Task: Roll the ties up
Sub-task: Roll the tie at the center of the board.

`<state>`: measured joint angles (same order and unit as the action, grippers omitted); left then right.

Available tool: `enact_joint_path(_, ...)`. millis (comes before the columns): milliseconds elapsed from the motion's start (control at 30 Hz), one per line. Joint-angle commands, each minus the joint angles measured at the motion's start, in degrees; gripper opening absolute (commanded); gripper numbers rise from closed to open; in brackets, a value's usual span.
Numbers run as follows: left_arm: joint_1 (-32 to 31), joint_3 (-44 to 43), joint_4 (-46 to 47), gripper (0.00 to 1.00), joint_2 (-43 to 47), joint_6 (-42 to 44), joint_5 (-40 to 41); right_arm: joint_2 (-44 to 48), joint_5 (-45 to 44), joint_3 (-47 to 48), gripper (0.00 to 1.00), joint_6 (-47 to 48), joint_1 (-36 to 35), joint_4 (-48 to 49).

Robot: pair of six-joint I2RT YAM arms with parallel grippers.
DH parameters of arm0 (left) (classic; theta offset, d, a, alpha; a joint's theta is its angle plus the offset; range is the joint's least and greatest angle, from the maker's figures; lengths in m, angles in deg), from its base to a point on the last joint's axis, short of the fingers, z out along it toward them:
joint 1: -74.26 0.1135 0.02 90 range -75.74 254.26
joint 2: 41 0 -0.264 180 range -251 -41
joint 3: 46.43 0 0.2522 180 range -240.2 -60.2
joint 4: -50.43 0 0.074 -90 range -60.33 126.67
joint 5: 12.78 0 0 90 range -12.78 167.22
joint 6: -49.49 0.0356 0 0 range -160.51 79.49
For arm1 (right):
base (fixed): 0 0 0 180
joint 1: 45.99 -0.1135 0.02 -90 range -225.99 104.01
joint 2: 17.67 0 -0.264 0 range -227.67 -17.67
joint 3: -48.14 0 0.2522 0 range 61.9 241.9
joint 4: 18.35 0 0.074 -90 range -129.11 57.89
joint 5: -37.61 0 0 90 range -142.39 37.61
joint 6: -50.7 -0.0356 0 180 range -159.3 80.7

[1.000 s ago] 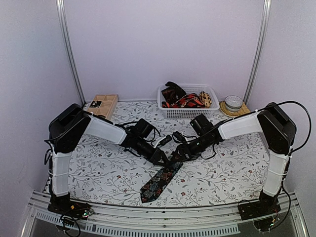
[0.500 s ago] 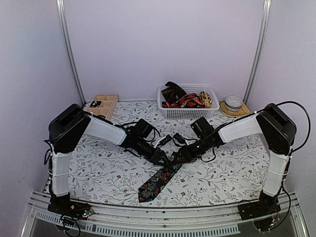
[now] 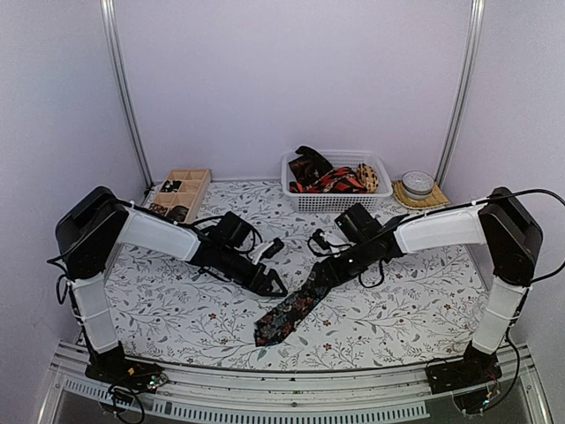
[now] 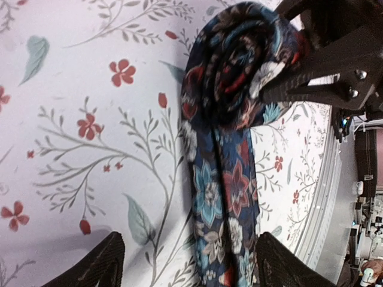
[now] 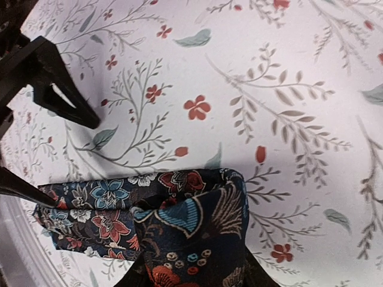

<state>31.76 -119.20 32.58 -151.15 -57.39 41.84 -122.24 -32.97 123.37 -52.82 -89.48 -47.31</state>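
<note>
One floral tie [image 3: 290, 311]: rolled end clamped in right gripper [image 3: 321, 275]; left gripper [image 3: 276, 287] apart, just beside.

One tie [image 3: 296, 309] on table [image 3: 177, 309]; one basket [image 3: 335, 202]; one tray [image 3: 183, 187]; one bowl [image 3: 418, 183].

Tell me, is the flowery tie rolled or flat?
Partly rolled. One end of the tie is coiled in the right tool; the rest lies flat on the table.

We find a tie [image 3: 291, 309] on the table [image 3: 177, 305], basket [image 3: 340, 202] behind it, tray [image 3: 183, 189] back left, bowl [image 3: 418, 183] right of basket.
</note>
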Motion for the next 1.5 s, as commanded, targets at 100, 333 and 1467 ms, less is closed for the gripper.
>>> enact_joint_path(100,1.43,7.62,1.96,0.78,4.85,-2.7,3.17,6.03,-32.14,2.63,0.36,4.26,-7.93,-5.76)
enact_joint_path(333,1.72,10.28,3.28,0.8,6.5,-3.37,3.39,-0.41,-54.73,3.39,0.33,5.33,-14.98,-3.49)
enact_joint_path(1467,-0.3,6.59,4.53,0.77,-0.64,-2.8,-2.33,-5.88,-54.66,0.68,0.48,7.99,-19.0,9.31)
